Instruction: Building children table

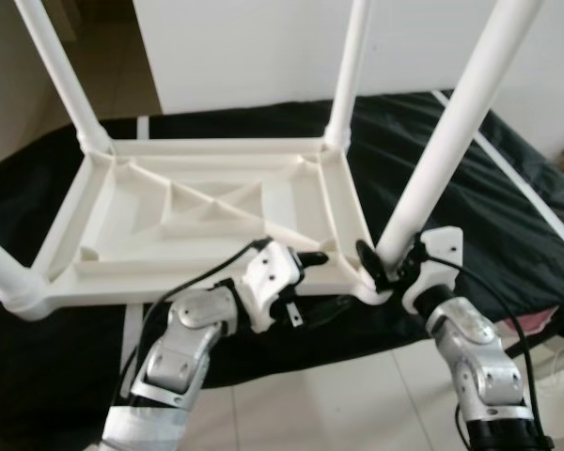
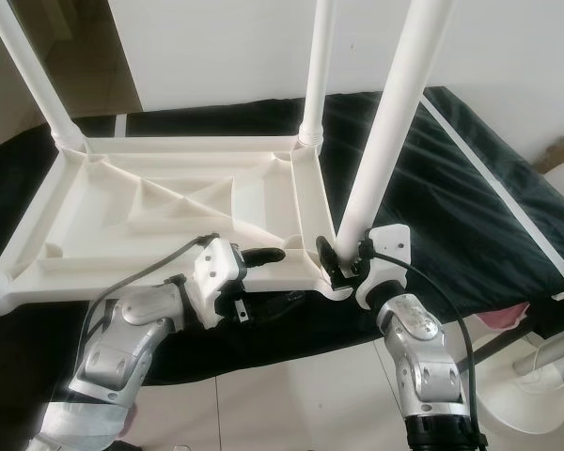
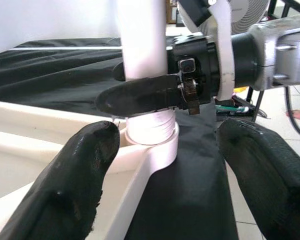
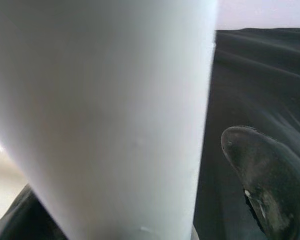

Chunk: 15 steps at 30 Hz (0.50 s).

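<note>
A white plastic children's table [image 1: 197,211] lies upside down on a black cloth, its legs pointing up. My right gripper [image 1: 380,267] is open around the near-right leg [image 1: 451,132] just above its corner socket [image 3: 152,135]. One of its fingers [image 3: 140,95] crosses the front of the leg [image 3: 142,40]. The leg [image 4: 105,115] looms large in the right wrist view, with one finger [image 4: 270,180] beside it. My left gripper [image 1: 308,287] is open at the table's near rim, left of that corner. Its fingers [image 3: 65,190] stand apart, one over the rim and one over the cloth.
The black cloth [image 1: 489,225] covers a low bed-like surface with white stripes. A white wall [image 1: 263,47] stands behind it. Pale tiled floor [image 1: 338,404] is at my feet. A white fan base [image 2: 536,395] and something pink [image 2: 503,319] sit at the near right.
</note>
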### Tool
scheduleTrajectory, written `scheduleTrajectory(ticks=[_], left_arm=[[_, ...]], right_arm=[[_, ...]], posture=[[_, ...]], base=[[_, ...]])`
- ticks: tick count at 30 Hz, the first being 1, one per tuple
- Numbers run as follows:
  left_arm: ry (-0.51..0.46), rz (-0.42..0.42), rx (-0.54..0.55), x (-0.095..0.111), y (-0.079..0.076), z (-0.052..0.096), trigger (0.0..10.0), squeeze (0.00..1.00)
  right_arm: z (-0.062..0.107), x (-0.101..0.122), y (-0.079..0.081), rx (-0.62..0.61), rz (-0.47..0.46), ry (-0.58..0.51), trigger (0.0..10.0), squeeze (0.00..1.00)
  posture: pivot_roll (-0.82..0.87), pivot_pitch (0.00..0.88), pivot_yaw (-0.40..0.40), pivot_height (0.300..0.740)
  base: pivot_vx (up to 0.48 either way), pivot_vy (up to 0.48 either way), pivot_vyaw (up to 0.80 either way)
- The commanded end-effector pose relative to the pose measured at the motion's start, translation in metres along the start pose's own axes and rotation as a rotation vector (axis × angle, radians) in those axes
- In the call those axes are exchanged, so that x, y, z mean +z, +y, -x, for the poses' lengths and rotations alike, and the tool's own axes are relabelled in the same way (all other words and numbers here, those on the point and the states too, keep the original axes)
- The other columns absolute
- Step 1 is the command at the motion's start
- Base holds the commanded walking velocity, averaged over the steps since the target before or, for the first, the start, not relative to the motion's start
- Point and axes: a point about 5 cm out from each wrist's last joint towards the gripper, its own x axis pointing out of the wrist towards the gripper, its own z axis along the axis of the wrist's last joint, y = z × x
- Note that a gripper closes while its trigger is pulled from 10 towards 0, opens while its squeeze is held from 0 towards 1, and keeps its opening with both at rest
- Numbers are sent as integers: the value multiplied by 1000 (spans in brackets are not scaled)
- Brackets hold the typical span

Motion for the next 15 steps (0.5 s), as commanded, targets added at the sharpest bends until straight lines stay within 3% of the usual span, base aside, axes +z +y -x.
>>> scheduleTrajectory(ticks=[1,2,4,5,7,14,15], left_arm=[[7,7,-50,0,-6,-1,10000,0],[7,7,-50,0,-6,-1,10000,0],[17,11,-69,-2,-10,-1,10000,0],[17,11,-69,-2,-10,-1,10000,0],[12,10,-79,-2,-13,-3,10000,0],[-16,12,-70,3,-11,-5,10000,0],[-18,12,-70,3,-11,-5,10000,0]], right_arm=[[0,-4,-2,53,-16,27,10000,0],[0,-4,-2,53,-16,27,10000,0],[-1,-3,1,204,9,38,10000,0],[-1,-3,1,204,9,38,10000,0],[0,-2,4,319,26,57,10000,0],[-2,-4,-1,440,80,110,10000,0],[-4,-4,-2,444,89,112,6431,0]], posture=[[-15,24,-60,740],[-15,24,-60,740],[-18,19,-57,740],[-18,19,-57,740],[-17,15,-54,740],[-15,4,-51,740],[-14,2,-52,740]], base=[[0,0,0],[0,0,0],[0,0,0],[0,0,0],[0,0,0],[0,0,0],[0,0,0]])
